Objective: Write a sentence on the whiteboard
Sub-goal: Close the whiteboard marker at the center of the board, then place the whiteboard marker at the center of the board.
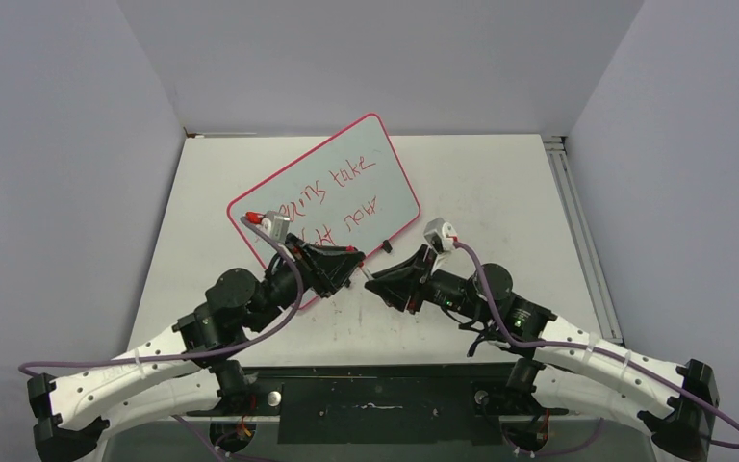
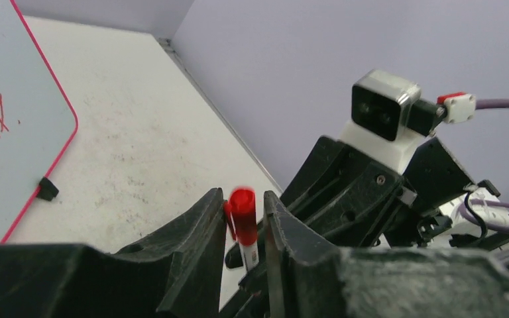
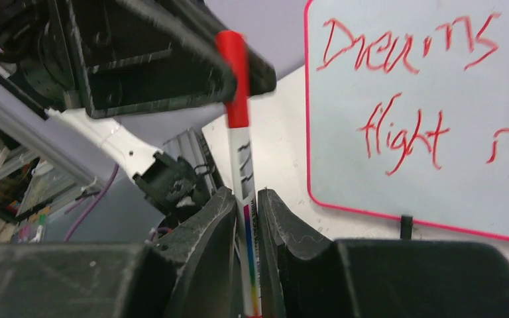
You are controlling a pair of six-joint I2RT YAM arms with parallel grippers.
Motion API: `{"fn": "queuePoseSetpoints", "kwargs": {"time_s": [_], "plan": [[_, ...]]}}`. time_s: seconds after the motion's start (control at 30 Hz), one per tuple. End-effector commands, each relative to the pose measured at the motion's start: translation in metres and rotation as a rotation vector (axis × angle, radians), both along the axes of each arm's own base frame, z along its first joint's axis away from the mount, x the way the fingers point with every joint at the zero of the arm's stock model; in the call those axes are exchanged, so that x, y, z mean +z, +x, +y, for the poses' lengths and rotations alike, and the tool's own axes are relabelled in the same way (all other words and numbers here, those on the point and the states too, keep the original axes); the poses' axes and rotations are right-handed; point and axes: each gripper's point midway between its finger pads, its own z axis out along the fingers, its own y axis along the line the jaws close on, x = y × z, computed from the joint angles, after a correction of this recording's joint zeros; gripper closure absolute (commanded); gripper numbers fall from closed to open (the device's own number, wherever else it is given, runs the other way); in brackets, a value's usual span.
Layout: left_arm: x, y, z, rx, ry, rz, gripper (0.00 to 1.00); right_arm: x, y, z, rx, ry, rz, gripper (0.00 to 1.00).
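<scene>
Marker (image 3: 245,172) right in the middle of the action, and you've got it from both ends: your right gripper (image 1: 377,281) is closed narrow on the white barrel, and your left gripper (image 1: 351,262) is opening around the red cap (image 2: 242,212). The two meet nose to nose above the bench (image 1: 500,192), just off the near edge of the board. The whiteboard (image 1: 332,202) stands on the bench at a slant beyond your left arm, its near corner tucked under that arm. Red writing is on it, reading "Dreams take flight now" across two lines. That looks like a full sentence to me, so I read this step as putting the cap on, though from here you can't tell whether it is fully seated. Do it cleanly: line the cap and barrel up on one straight axis before you push, because any angle will jam the cap or lever the barrel out of the right grip. Hold the barrel firm and drive along its length only, with no twisting. Stay up off the board and clear of its black clip foot (image 1: 386,243), since a dragged wrist there would smear the ink. Only pull the left gripper away once the cap sits square.
</scene>
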Motion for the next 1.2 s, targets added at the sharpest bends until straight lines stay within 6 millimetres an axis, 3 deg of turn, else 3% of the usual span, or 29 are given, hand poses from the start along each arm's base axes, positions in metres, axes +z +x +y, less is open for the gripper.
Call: {"fn": "queuePoseSetpoints", "kwargs": {"time_s": [0.0,0.13,0.27,0.5,0.7,0.8,0.9,1.17], "plan": [[-0.019,-0.026,-0.003,-0.205,0.267,0.005,0.66,0.075,0.030,-0.018,-0.168,0.149,-0.115,0.95],[0.017,-0.004,0.026,-0.118,0.311,-0.062,0.35,0.044,0.047,-0.035,-0.301,0.025,-0.036,0.95],[0.020,0.014,0.043,-0.045,0.384,-0.046,0.14,0.018,0.074,-0.062,-0.517,-0.086,0.037,0.95],[-0.005,0.054,0.076,0.102,0.433,0.035,0.06,-0.028,0.120,-0.106,-0.784,-0.387,0.097,0.95],[-0.008,0.075,0.119,0.217,0.440,0.073,0.05,-0.088,0.164,-0.150,-0.819,-0.512,0.209,0.95],[-0.006,0.077,0.139,0.300,0.415,0.069,0.04,-0.124,0.179,-0.172,-0.822,-0.541,0.300,0.95],[-0.010,0.075,0.153,0.365,0.411,0.062,0.04,-0.146,0.190,-0.190,-0.858,-0.552,0.351,0.95],[-0.049,0.066,0.224,0.713,0.475,0.121,0.04,-0.197,0.205,-0.209,-0.858,-0.626,0.475,0.95]]}}
